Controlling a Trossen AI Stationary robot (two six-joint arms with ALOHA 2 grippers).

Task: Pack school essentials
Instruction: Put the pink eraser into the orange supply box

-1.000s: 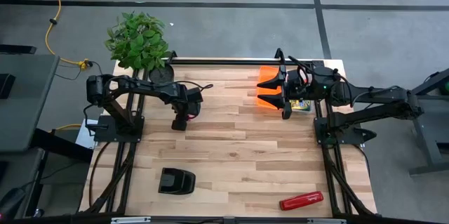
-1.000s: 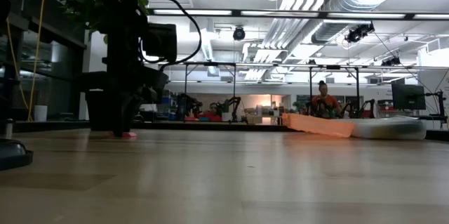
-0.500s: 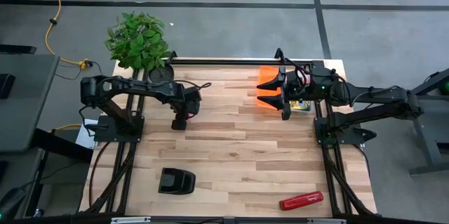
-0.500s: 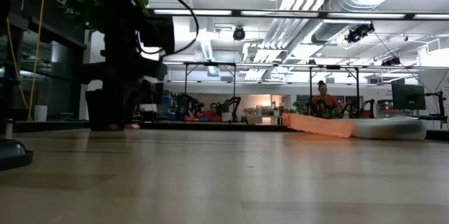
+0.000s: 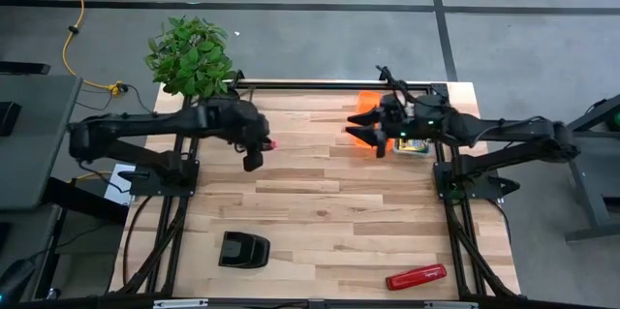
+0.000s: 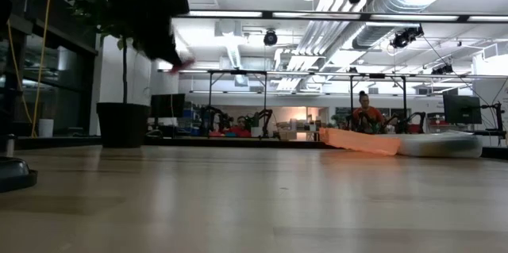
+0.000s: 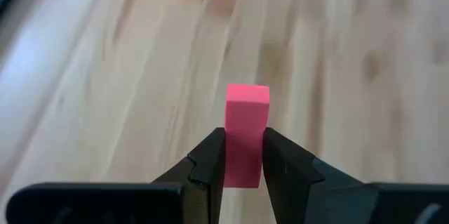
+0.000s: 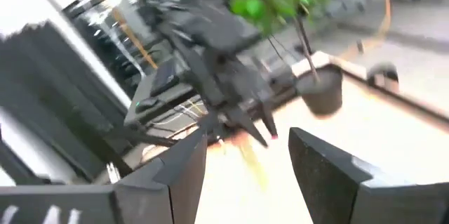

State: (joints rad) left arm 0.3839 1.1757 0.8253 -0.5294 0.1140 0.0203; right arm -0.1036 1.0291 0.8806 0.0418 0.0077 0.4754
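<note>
The small pink rectangular eraser [image 7: 247, 134] is clamped upright between the fingers of the left gripper [image 7: 244, 159], lifted clear of the wooden table [image 5: 320, 212] near its far left part. This looks like the carrying step: next the eraser must travel to the bright orange pouch-like container [image 5: 365, 106] at the far right edge. The right gripper [image 5: 366, 136], jaws apart, hovers over that container; its contents are hidden. A yellow-green crayon box [image 5: 415, 144] lies beside it.

One pink eraser [image 7: 247, 134], one red stapler [image 5: 417, 277] (one plant [image 5: 191, 54]).
</note>
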